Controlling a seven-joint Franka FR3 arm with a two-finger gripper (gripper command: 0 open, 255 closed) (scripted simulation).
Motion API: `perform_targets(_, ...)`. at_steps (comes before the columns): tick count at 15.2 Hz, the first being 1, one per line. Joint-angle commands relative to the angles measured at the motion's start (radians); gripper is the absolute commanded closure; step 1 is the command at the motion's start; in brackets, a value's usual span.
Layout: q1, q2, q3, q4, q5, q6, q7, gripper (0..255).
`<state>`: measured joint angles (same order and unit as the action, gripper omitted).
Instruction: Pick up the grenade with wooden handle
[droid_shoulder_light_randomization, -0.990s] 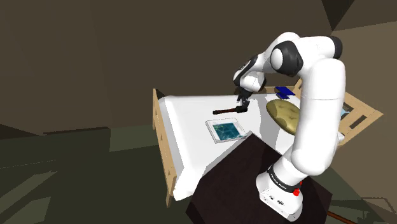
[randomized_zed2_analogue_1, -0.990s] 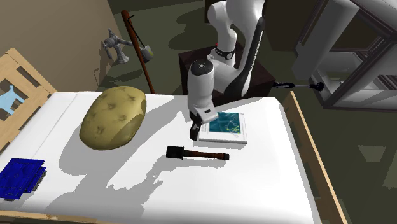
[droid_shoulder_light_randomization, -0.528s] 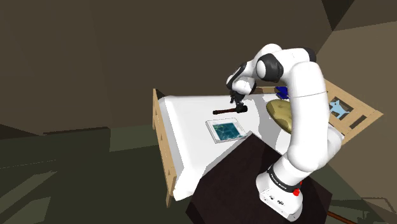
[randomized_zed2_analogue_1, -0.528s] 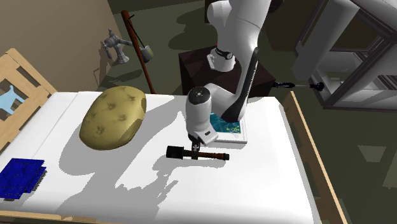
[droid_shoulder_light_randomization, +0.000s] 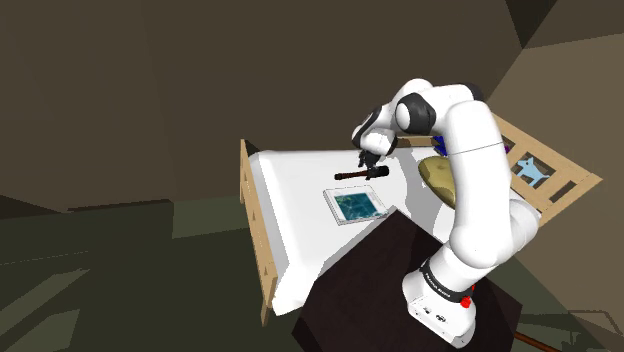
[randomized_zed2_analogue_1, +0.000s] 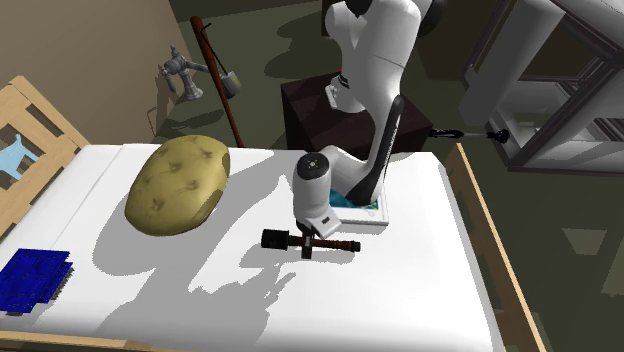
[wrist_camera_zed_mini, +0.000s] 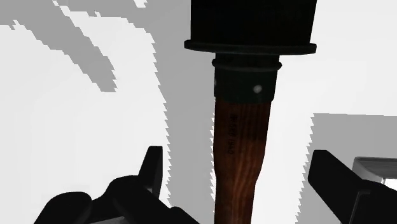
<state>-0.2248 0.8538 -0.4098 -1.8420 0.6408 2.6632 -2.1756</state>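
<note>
Straddling the black-headed, wooden-handled stick grenade (wrist_camera_zed_mini: 242, 127), which lies flat on the white bed (randomized_zed2_analogue_1: 430, 290), the black jaws stand released, touching neither side of the handle. The approach looks done; clenching and lifting are left. In the wrist view the handle's tail is cut off, the head partly too.

My arm (droid_shoulder_light_randomization: 470, 190) is glossy white, built of fat rounded links with dark grey joints (droid_shoulder_light_randomization: 418, 112) between them. Round my base (droid_shoulder_light_randomization: 440, 305) runs a black band with small white lettering I cannot read, and a red dot (droid_shoulder_light_randomization: 466, 300) sits low on it. A thin black strip (randomized_zed2_analogue_1: 390, 125) runs down one link. My hand (randomized_zed2_analogue_1: 312, 197) is a white block topped by a round grey cap (randomized_zed2_analogue_1: 318, 167). My fingers (wrist_camera_zed_mini: 151, 168) are plain black, flat-sided and squared at the tips.
</note>
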Motion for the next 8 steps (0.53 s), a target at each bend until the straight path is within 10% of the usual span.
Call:
perform_targets(1,-0.003,0.006,0.004,0.004,0.003,0.004,-0.002,0)
perform_targets(2,-0.003,0.007,0.004,0.004,0.003,0.004,-0.002,255)
perform_targets(8,-0.003,0.008,0.004,0.006,0.002,0.003,-0.001,255)
